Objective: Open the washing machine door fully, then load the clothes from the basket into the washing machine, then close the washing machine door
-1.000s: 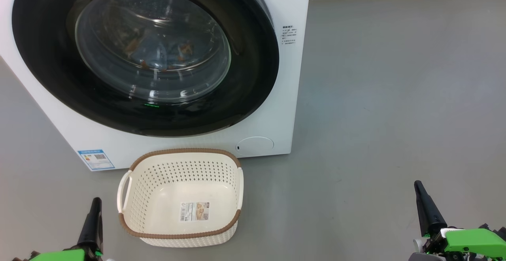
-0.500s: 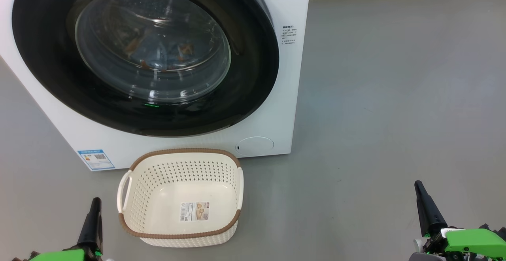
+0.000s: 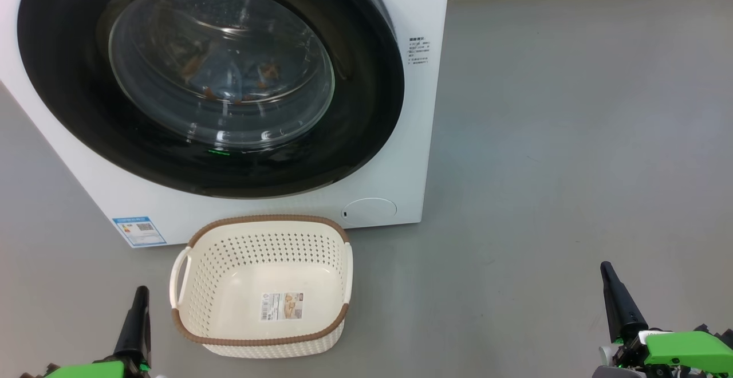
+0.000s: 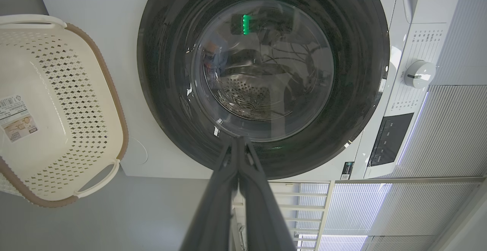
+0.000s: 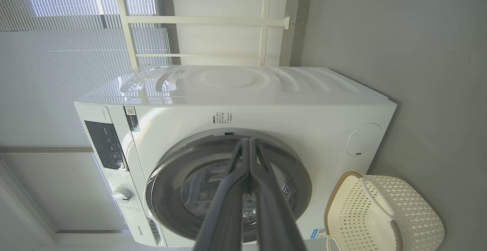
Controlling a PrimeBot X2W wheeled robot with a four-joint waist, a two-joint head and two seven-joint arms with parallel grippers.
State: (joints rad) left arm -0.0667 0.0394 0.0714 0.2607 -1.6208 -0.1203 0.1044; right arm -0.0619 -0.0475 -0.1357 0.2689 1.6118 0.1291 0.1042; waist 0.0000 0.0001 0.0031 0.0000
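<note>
Hovering low, pointing forward | left gripper (image 3: 140, 292) closed, empty | right gripper (image 3: 605, 267) closed, empty

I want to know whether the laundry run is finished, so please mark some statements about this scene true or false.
1. The cream-white perforated plastic basket holds clothes. False: it is empty but for a barcode sticker on its bottom.
2. The large round glossy black washing machine door is shut. True.
3. Light blue printed clothes show behind the door's glass. True.
4. The left gripper has its fingers spread. False: they are pressed together, holding nothing.
</note>
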